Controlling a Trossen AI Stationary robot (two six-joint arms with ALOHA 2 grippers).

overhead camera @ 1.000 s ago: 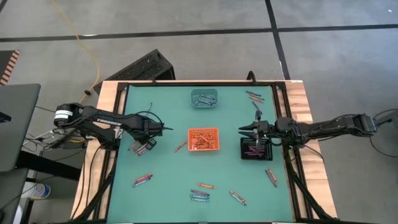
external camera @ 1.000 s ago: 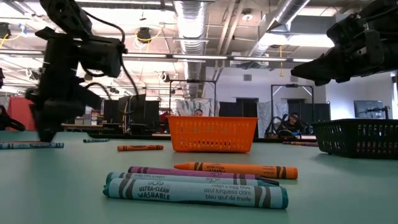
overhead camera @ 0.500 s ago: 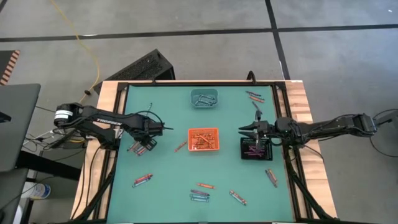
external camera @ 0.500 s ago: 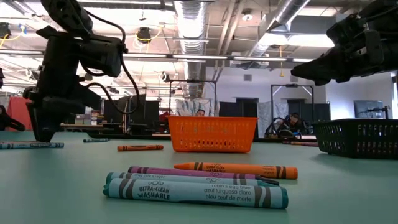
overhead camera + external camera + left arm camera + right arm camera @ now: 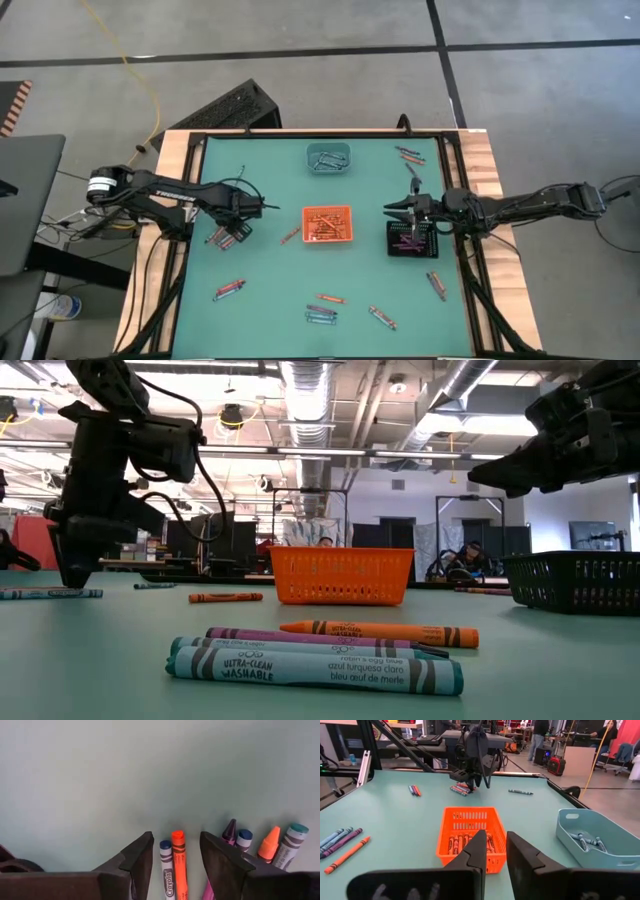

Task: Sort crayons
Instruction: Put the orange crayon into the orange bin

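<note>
Green surface [image 5: 270, 290]: matte mat inside a black frame, carrying loose crayons and three small trays.
Left pincer [image 5: 175, 860]: low over the surface on the left side, its two fingers spread apart and nothing pinched between them.
Crayons at the left pincer [image 5: 178, 862]: a blue one and an orange one lie side by side in the gap between the fingers; just beyond one finger lie a purple, a blue, an orange and a teal one in a row. In the high view this cluster [image 5: 228, 237] sits right under the pincer tip.
Orange tray [image 5: 328, 223]: between the two pincers, mid-surface, with orange crayons inside; one orange crayon [image 5: 290, 235] lies loose between it and the left pincer.
Right pincer [image 5: 400, 211]: hovering above the black tray's back edge, fingers standing a little apart; nothing seen gripped in the wrist view.
Black tray [image 5: 413, 240]: directly below the right pincer, with purple-pink crayons in it.
Teal tray [image 5: 328, 158]: far from both pincers, at the surface's back edge, holding blue-grey crayons.
Other loose crayons: a bunch [image 5: 320, 650] at the front edge, well away from both pincers; a few [image 5: 230, 289] in front of the left pincer; a few [image 5: 408, 154] behind the right pincer near the back corner.
</note>
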